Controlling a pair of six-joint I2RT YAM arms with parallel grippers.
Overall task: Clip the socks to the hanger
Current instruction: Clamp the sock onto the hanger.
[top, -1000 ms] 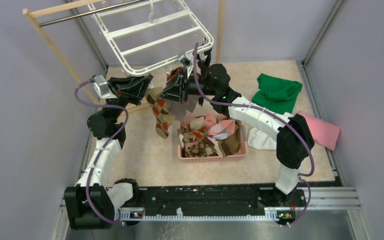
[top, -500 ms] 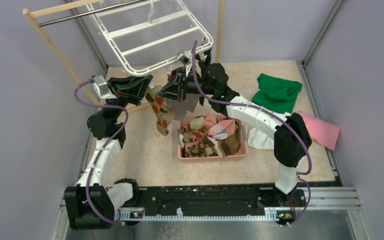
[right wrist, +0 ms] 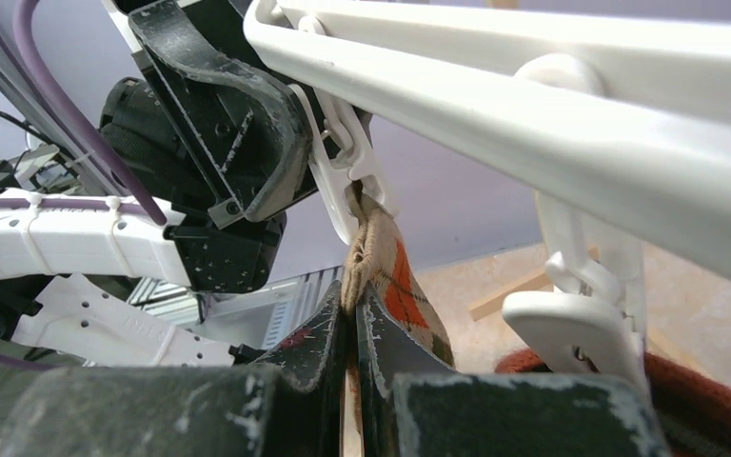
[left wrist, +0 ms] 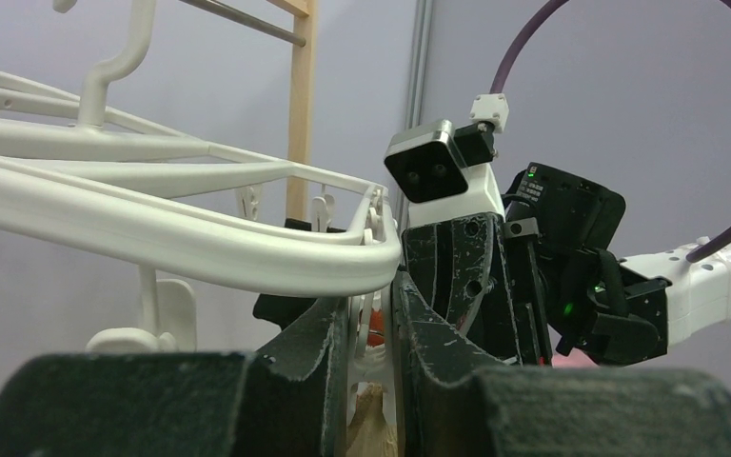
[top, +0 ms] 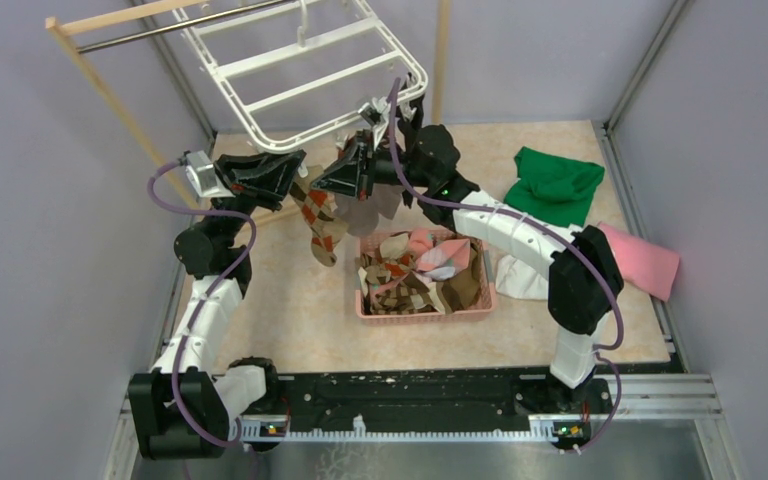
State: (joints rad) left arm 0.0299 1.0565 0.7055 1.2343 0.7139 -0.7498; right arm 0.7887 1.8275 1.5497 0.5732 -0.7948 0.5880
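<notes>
The white hanger (top: 300,60) hangs tilted at the back. My left gripper (top: 295,178) is shut on one of its white clips (left wrist: 373,338) at the near rim (left wrist: 200,252), its jaws pressing the clip from both sides. My right gripper (right wrist: 352,300) is shut on the cuff of a brown argyle sock (right wrist: 395,276), and the cuff's top edge sits in that same clip (right wrist: 347,167). The sock (top: 322,225) dangles below both grippers, with my right gripper (top: 345,180) just right of the left. Several more socks (top: 420,262) lie in the pink basket (top: 425,312).
A wooden rack (top: 110,100) with a metal bar stands behind the hanger. Green (top: 555,185), pink (top: 650,262) and white (top: 520,280) cloths lie on the table to the right. Another hanger clip (right wrist: 581,324) hangs close to my right gripper.
My right gripper has lifted the argyle sock slightly up towards the hanger's rim; the sock's lower end has risen. The left gripper has stayed on the clip.
</notes>
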